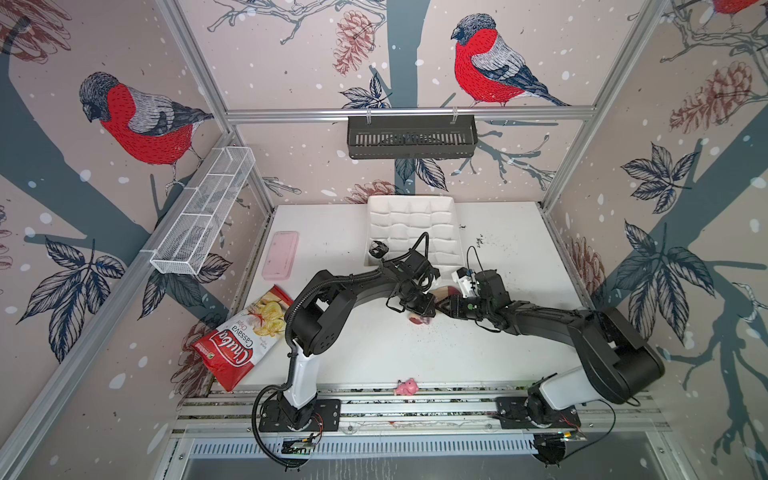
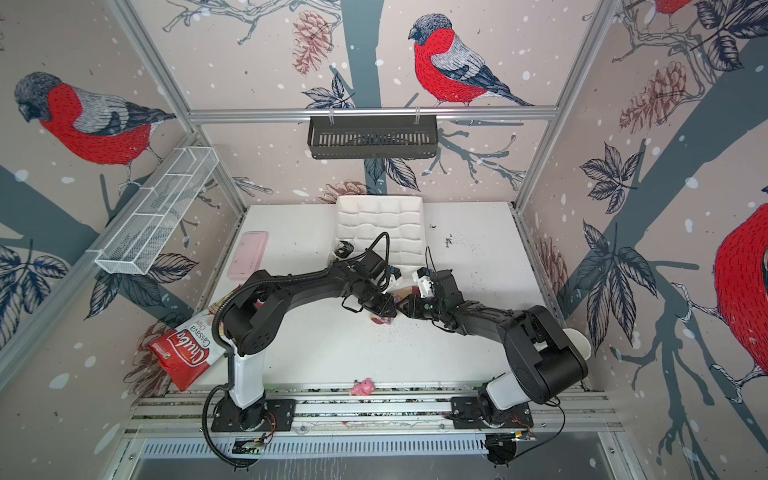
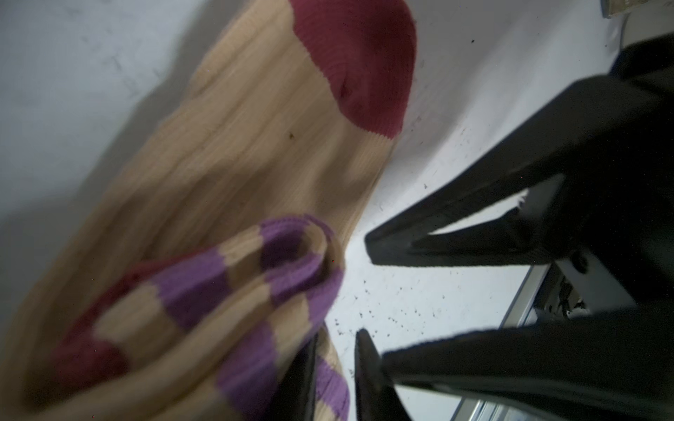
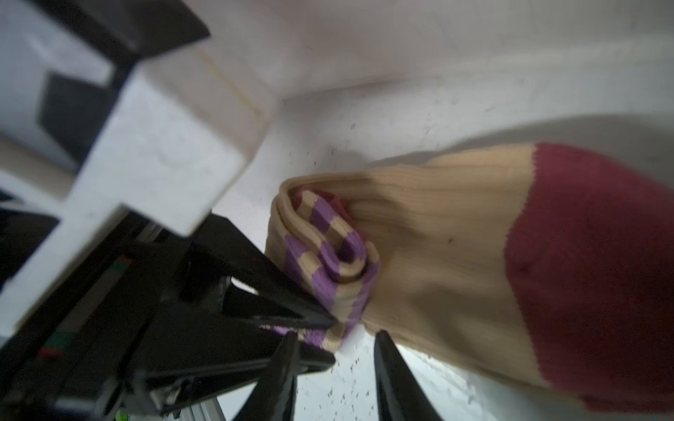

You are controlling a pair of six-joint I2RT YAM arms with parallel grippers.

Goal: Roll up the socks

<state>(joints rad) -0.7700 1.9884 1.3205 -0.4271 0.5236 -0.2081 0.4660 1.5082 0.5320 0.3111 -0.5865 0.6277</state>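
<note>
- Left wrist view: the tan sock (image 3: 237, 164) lies on the table (image 3: 456, 109). Its striped cuff end is wound into a loose coil (image 3: 233, 291) that sits on the flat body, and the maroon toe (image 3: 361, 65) is still unrolled. The left gripper (image 3: 335, 339) pinches the purple-striped edge of the coil. The right gripper (image 3: 375, 302) stands spread just beside it, with only bare table between its jaws.
- Right wrist view: the coil (image 4: 328, 248) looks like a turn or two, so most of the rolling seems left to do. The long axis runs straight from coil to toe (image 4: 601, 262).
- Both top views: the sock (image 1: 420, 320) (image 2: 381, 320) sits near the table's middle, largely hidden under the two grippers. Its coiled end faces the near edge, and the toe seems to point toward the far right corner, so the axis slants.
- A small dark bundle (image 1: 379, 248) at the near left corner of the white tray (image 1: 409, 216) does not match the tan sock. What it is cannot be told for sure.
</note>
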